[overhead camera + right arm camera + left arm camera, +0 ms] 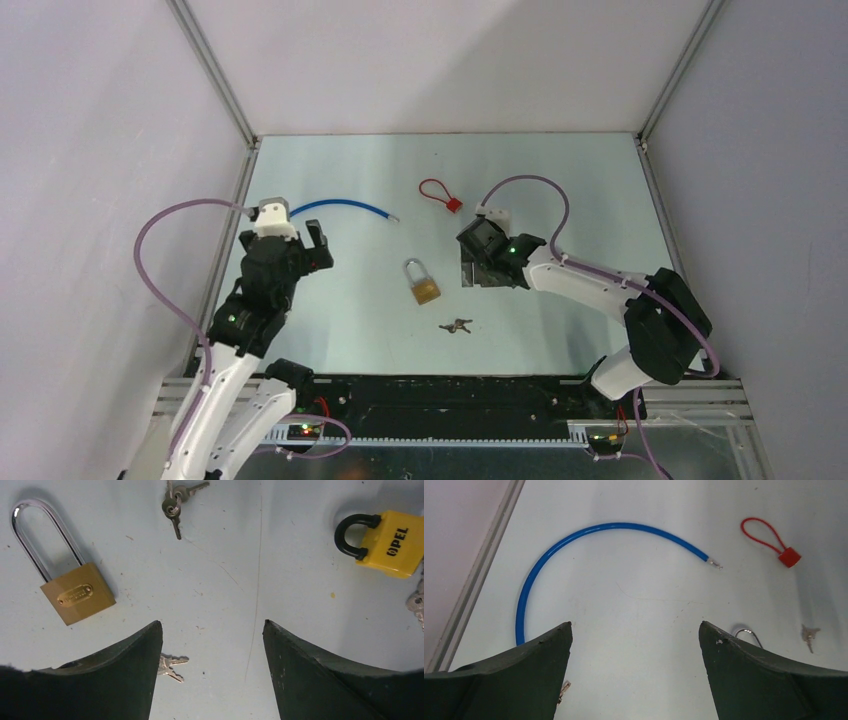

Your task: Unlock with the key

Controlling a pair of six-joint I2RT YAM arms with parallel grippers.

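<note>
padlock (424, 283) central | keys (456, 325) just before it | cable (340, 205) behind-left | second padlock (390, 542) apparently right

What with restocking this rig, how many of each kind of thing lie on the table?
Padlocks: 2 (brass padlock, yellow padlock)
Key bunches: 3 (upper keys, lower keys, edge keys)
Cables: 2 (blue cable, red loop)
Total: 7
Left-wrist speck: too small to tell.

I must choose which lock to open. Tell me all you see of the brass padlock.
The brass padlock has a golden body with an oval stamped plate and a long silvery shackle, both legs seated, so it looks locked. It lies flat on the table, untouched, a key bunch apart from it.
</note>
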